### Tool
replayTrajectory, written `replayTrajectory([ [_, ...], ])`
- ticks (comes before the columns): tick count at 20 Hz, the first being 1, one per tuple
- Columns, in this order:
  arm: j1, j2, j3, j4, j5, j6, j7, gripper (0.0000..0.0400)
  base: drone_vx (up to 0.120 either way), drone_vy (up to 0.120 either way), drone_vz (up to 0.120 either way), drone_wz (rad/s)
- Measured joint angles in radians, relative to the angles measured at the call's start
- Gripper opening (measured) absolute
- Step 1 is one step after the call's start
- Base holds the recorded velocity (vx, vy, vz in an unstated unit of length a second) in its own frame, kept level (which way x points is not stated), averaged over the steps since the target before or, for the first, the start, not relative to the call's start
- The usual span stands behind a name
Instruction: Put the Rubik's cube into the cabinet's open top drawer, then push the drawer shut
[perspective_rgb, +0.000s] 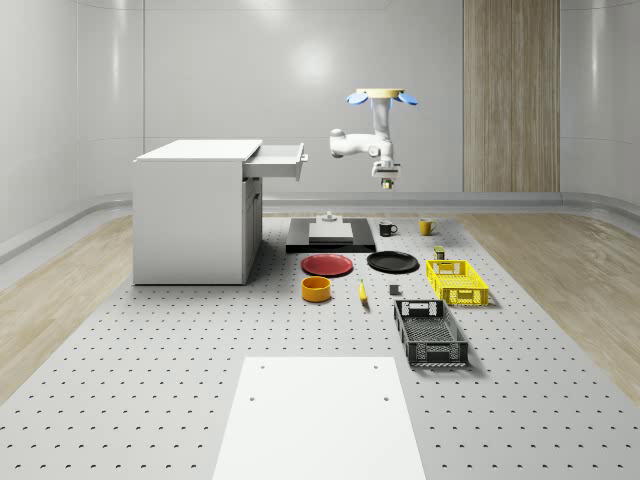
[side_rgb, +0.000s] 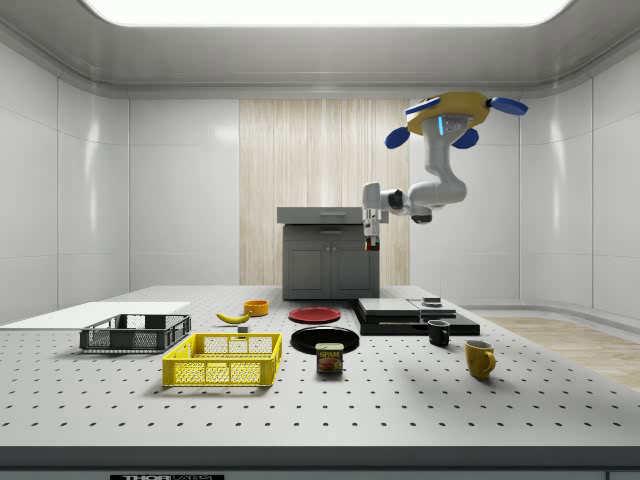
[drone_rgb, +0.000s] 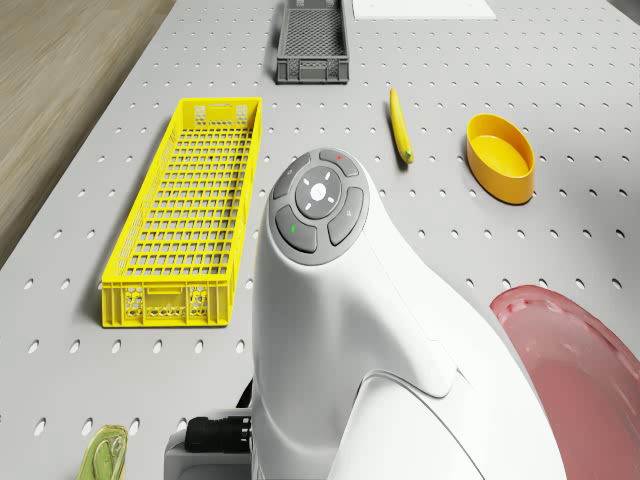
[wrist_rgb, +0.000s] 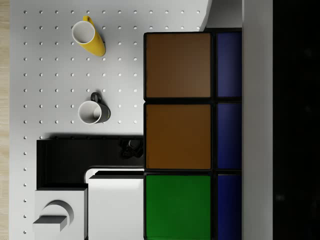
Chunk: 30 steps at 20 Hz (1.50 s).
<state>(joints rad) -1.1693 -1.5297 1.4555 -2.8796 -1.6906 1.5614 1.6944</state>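
the drone (perspective_rgb: 381, 96) hovers high over the bench (perspective_rgb: 150, 340), near the black mug (perspective_rgb: 387, 228). its tool (perspective_rgb: 386, 181) is clenched around the rubik's cube (wrist_rgb: 192, 135), held in the air, apart from the cabinet's open top drawer (perspective_rgb: 278, 160).

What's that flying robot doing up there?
The drone hovers in the air, above the table and to the whole-scene view's right of the white cabinet. Its pincer hangs down, holding a Rubik's cube. The cabinet's top drawer is pulled open, and the cube is not in it yet. Mugs, plates and crates sit on the table below.
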Motion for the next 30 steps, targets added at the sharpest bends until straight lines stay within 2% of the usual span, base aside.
replayTrajectory([
  [30,-0.004,-0.038,0.005,0.001,0.015,0.035,0.003,0.0325,0.000,-0.120,0.120,0.000],
])
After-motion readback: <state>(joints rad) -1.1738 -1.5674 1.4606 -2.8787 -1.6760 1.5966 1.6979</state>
